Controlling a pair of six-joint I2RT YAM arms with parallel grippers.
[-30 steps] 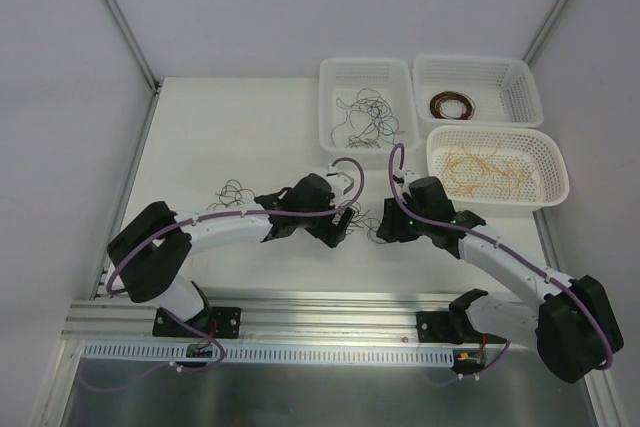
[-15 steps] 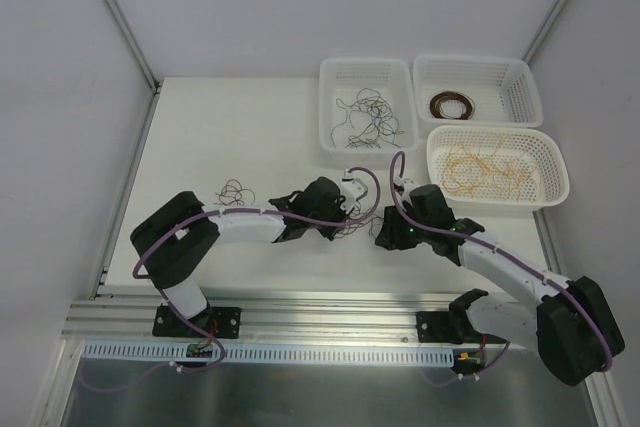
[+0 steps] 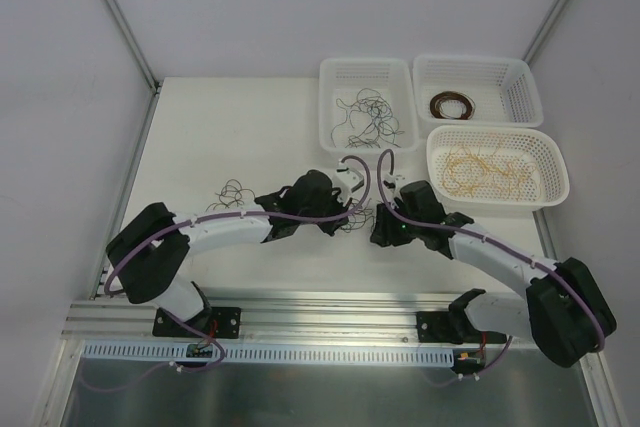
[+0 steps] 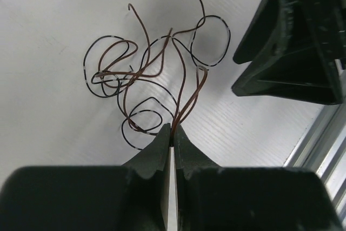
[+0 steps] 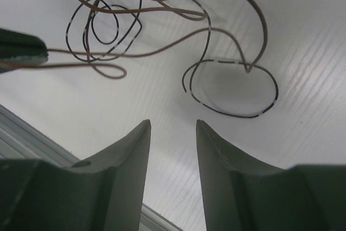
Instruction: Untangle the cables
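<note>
A small tangle of cables (image 4: 116,75), thin brown and black curly wires, lies on the white table between my two grippers. My left gripper (image 4: 172,129) is shut on a loop of brown cable (image 4: 184,82) that runs from its tips into the tangle. In the top view the tangle (image 3: 360,222) sits between the left gripper (image 3: 350,217) and the right gripper (image 3: 376,229). My right gripper (image 5: 173,124) stands open just short of the wires, nothing between its fingers; a black loop (image 5: 232,113) lies right ahead of it.
A second small bunch of black wires (image 3: 232,192) lies on the table to the left. Three white baskets stand at the back right: one (image 3: 330,77) with black wires, one (image 3: 525,97) with a brown coil, one (image 3: 550,162) with yellow-tan wires.
My left gripper has shut on the brown cable. The left arm swung toward the tangle and the right gripper came down slightly.
</note>
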